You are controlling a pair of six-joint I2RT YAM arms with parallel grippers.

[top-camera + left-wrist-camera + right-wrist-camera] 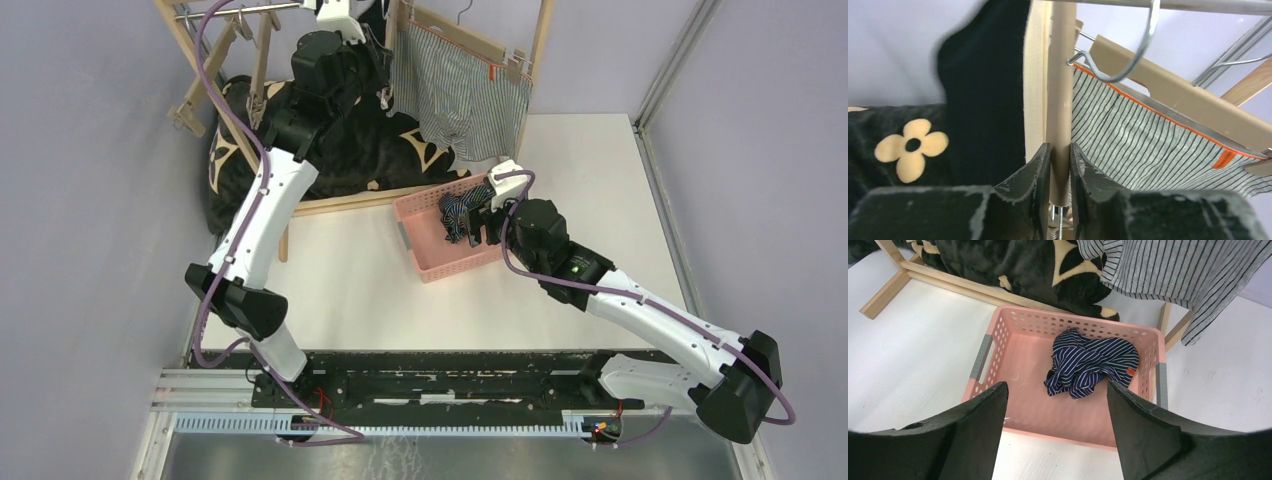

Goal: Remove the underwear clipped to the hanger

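The grey-and-white striped underwear (pixel 462 95) hangs clipped to a wooden hanger (pixel 470 42) on the rack, and its orange tag (pixel 1223 159) shows in the left wrist view. The plain black underwear (pixel 985 95) hangs just left of it. My left gripper (pixel 1060 147) is up at the rack, shut on a beige wooden hanger (pixel 1060 90) between the two garments. The navy striped underwear (pixel 1093 367) lies crumpled in the pink basket (pixel 998 340). My right gripper (pixel 1055 387) is open and empty, hovering over the basket's near edge.
A black floral blanket (pixel 350 150) is draped under the wooden rack (pixel 200 70) at the back left. A metal rail (pixel 1198 5) carries the wire hanger hooks. The rack's foot bar (pixel 948 285) lies just behind the basket. A grey wall closes the right side.
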